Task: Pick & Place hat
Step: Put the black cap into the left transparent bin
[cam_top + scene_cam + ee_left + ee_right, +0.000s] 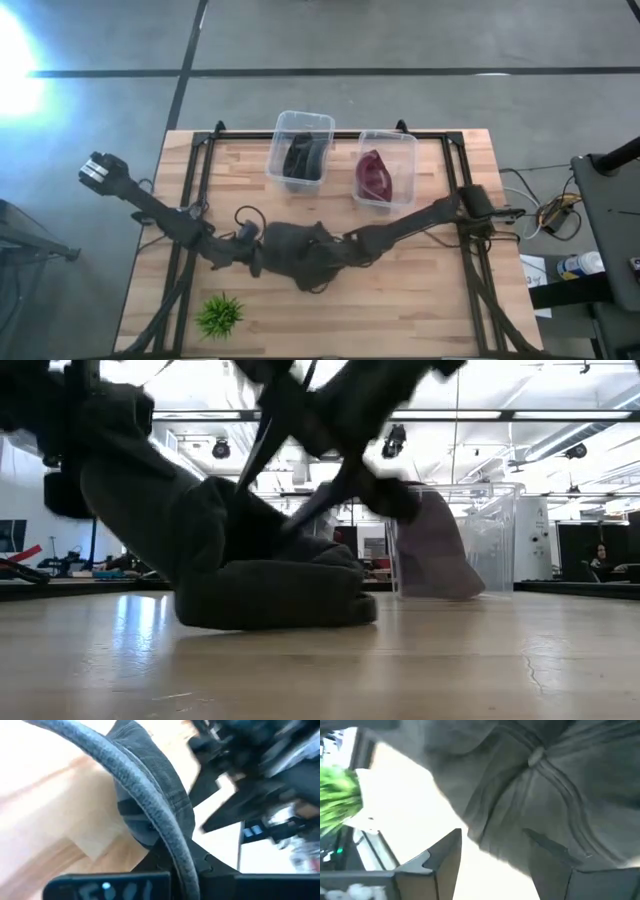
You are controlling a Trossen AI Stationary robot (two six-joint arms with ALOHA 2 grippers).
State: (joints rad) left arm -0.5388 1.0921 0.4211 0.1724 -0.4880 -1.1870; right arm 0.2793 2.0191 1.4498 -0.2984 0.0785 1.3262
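A dark grey cap [295, 250] rests on the table's middle by its lower edge [270, 615]. Both arms meet at it. My left gripper [255, 257] is at the cap's left side and is shut on the brim. My right gripper [335, 255] is at the cap's right side and is open. In the right wrist view the crown [545, 785] with its top button [536, 756] fills the picture, and my gripper [500, 855] has its fingers near the crown's edge. My left gripper [175, 870] pinches the cap's stitched brim edge [165, 820] between its two fingers, coming roughly level from the table's left. The cap stays on the table. My right gripper has one finger [560, 857] in front of the crown cloth; I cannot tell whether it touches.
Two clear bins stand at the far side: the left bin [282, 125] holds a dark cap [302, 157], the right bin [400, 140] a maroon cap [375, 177]. A small green plant [220, 315] sits near the table's near-left corner. Bare wood lies at the near right.
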